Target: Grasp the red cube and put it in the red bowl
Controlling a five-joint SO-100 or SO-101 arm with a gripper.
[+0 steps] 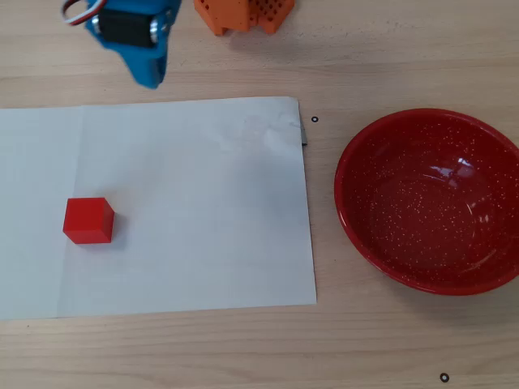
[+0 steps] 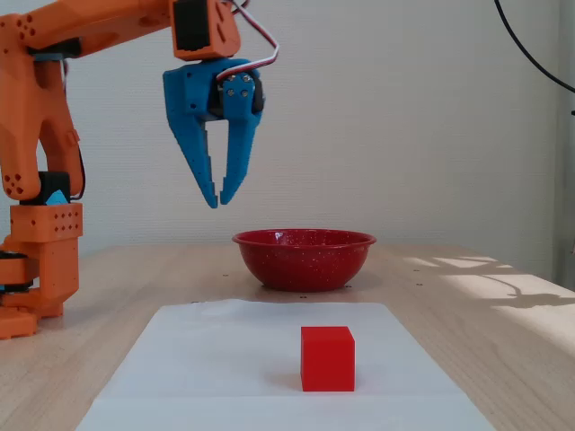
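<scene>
The red cube (image 1: 88, 220) sits on a white sheet of paper (image 1: 195, 203), at the left in the overhead view; in the fixed view the red cube (image 2: 327, 358) is near the front. The red bowl (image 1: 430, 201) stands empty on the wooden table right of the paper; in the fixed view the red bowl (image 2: 304, 258) is behind the cube. My blue gripper (image 2: 218, 199) hangs high above the table, fingertips together and empty, pointing down. In the overhead view the gripper (image 1: 148, 77) is at the top left, beyond the paper's far edge, well away from the cube.
The orange arm base (image 2: 40, 260) stands at the left in the fixed view and shows at the top edge in the overhead view (image 1: 243, 14). Small black marks (image 1: 315, 120) dot the wooden table.
</scene>
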